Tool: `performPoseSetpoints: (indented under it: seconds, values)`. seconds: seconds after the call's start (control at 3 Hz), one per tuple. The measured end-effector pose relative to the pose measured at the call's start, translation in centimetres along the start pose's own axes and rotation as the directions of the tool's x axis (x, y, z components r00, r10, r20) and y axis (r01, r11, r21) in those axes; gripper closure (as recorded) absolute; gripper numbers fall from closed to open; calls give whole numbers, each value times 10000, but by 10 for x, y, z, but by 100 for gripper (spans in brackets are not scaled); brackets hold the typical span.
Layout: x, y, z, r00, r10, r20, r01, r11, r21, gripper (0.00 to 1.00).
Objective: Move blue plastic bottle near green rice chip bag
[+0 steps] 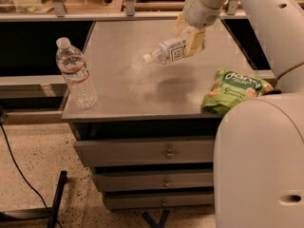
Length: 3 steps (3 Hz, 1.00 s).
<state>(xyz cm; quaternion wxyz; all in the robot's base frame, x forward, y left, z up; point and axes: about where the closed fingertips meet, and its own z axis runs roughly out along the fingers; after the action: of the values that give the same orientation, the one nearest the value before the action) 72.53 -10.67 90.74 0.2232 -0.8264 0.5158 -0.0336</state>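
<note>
We log the green rice chip bag (236,91) at the tabletop's (123,91) 4 o'clock edge and a clear water bottle (76,75) upright at 8 o'clock. Farther back, toward 1 o'clock, the gripper (189,37) carries the blue plastic bottle (168,51) above the tabletop. Its fingers are clamped on the bottle's base end, cap pointing 8 o'clock.

The claw (187,36) clamps the blue plastic bottle (168,51) sideways over the table (118,91) — cap leftward.

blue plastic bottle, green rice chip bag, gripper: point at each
blue plastic bottle (172,52), camera view, label
green rice chip bag (233,90), camera view, middle
gripper (188,36), camera view, between jaws at bottle's base
</note>
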Motion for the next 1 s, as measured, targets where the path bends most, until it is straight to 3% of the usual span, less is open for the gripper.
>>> performPoseSetpoints:
  seconds: [0.33, 0.67, 1.0]
  values:
    - [18, 14, -7, 9994, -233, -269, 228, 9996, -180, 100]
    - [24, 33, -12, 9949, -1007, -19, 1003, 9928, -657, 100]
    - [20, 44, -7, 9856, -1632, 437, 1671, 9796, -1113, 100]
